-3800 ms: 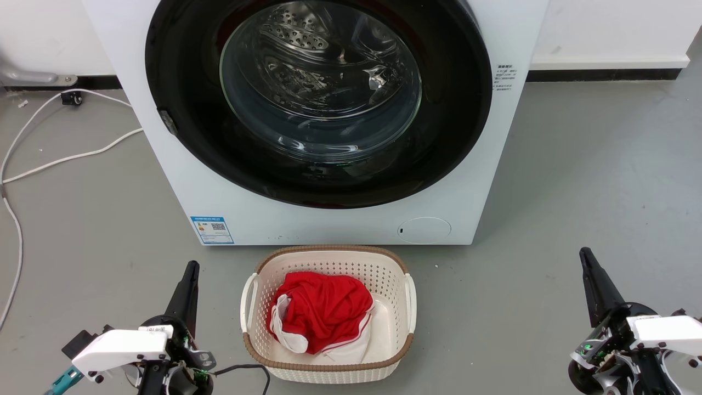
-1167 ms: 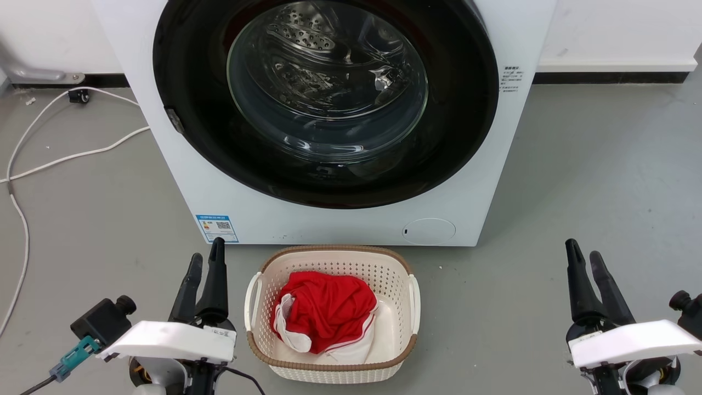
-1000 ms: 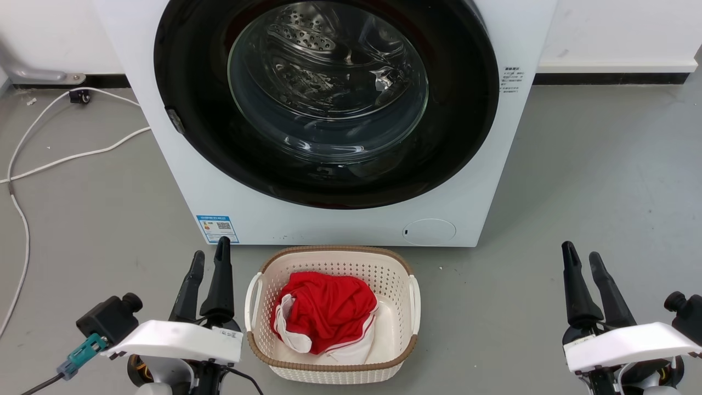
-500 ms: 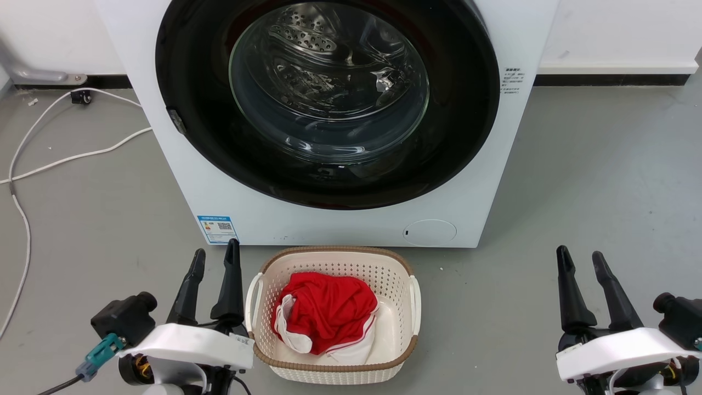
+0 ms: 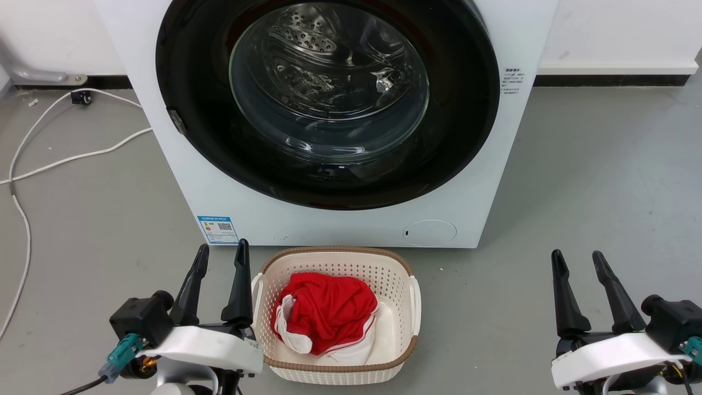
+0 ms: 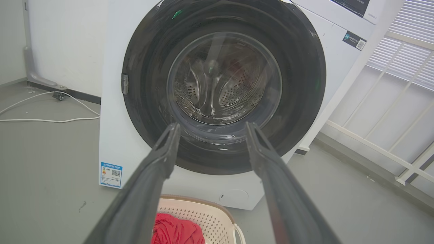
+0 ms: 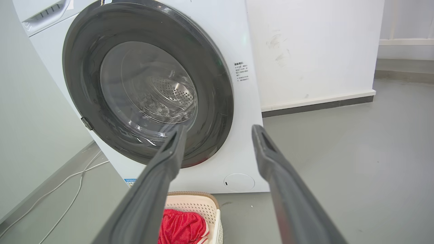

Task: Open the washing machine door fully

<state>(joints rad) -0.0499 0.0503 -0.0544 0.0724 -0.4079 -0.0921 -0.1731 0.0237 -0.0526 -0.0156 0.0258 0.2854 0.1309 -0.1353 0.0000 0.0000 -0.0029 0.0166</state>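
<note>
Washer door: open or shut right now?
Shut: the door lies flush on the washer front, no gap at its rim.

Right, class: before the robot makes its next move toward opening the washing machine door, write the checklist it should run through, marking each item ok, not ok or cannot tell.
1. Left gripper open and empty: ok.
2. Right gripper open and empty: ok.
3. Either gripper touching the washing machine door: not ok, both are apart from it, one on either side of the basket.
4. Grip spot found: ok, a small grey tab sits on the door's left edge.
5. Door swing clears the basket standing before the washing machine: cannot tell.
6. Hinge side: cannot tell.
</note>
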